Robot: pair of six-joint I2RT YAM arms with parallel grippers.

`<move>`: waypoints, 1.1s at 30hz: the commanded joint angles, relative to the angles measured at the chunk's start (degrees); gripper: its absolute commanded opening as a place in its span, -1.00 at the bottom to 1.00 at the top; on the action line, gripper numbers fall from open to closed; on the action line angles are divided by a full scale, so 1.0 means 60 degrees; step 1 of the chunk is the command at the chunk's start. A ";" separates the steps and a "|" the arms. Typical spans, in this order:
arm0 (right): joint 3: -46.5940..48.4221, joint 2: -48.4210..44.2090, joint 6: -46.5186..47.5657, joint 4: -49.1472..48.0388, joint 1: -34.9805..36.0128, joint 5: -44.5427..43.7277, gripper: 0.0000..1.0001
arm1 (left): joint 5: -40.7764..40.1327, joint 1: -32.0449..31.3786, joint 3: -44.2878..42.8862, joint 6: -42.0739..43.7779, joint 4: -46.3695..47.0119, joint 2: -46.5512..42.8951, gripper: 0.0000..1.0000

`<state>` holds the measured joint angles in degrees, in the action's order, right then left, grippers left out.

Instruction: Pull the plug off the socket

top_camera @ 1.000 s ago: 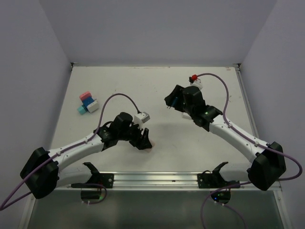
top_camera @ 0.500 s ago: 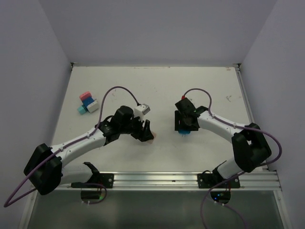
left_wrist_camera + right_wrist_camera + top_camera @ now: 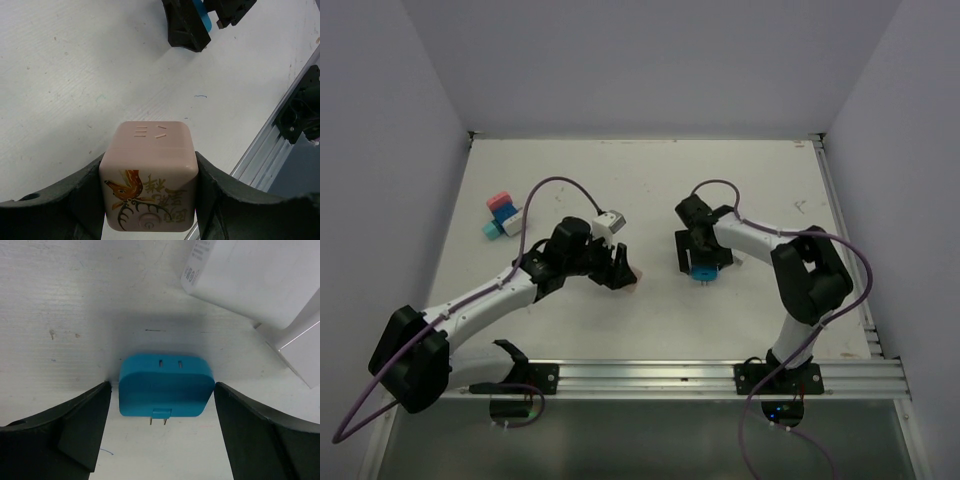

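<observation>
My left gripper [image 3: 620, 274] is shut on the pink cube socket [image 3: 147, 180], which has a deer picture on its near face, and holds it raised over the table. It also shows under the fingers in the top view [image 3: 632, 286]. The blue plug [image 3: 166, 392] lies on the table apart from the socket, its two prongs [image 3: 157, 420] pointing toward the near table edge. My right gripper [image 3: 161, 390] is open, with a finger on each side of the plug. In the top view the plug [image 3: 703, 272] sits just below the right gripper [image 3: 702, 258].
A white adapter block [image 3: 260, 275] lies just beyond the plug on the right. A pink, white and teal cluster of adapters [image 3: 504, 215] lies at the left back. A metal rail [image 3: 650, 375] runs along the near table edge.
The right arm came down from mid-air, folded inward and set the blue plug on the table; its jaws now stand open round it. The left gripper with the socket shifted slightly back.
</observation>
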<state>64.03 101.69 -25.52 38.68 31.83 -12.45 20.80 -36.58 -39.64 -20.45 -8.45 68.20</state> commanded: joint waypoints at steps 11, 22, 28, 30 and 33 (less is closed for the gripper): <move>0.0828 -0.1870 0.0487 0.0381 -0.0354 0.0594 0.98 | -0.0301 0.0251 -0.2354 0.0273 0.0134 0.2413 -1.00; -0.0136 -0.6706 0.0826 -0.0175 -0.0340 -0.0181 0.98 | -0.0858 0.0237 -0.6019 -0.0195 -0.1112 0.5973 -1.00; -0.1368 -0.8641 0.0518 -0.0821 -0.0355 -0.0021 0.97 | -0.1151 0.0237 -0.7045 -0.0269 -0.0263 0.7131 -1.00; -0.1486 -0.8948 0.0445 -0.0705 -0.0355 0.0009 0.98 | -0.1414 0.0237 -0.7367 -0.0429 0.0015 0.7425 -0.93; -0.1692 -0.9227 0.0400 -0.0631 -0.0340 0.0097 0.98 | -0.1925 0.0237 -0.7588 -0.0590 0.0571 0.7923 -0.81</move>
<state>54.54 48.10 -22.11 36.36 29.87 -12.10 12.97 -35.59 -81.69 -22.04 -11.55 114.17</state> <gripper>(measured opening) 0.987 0.629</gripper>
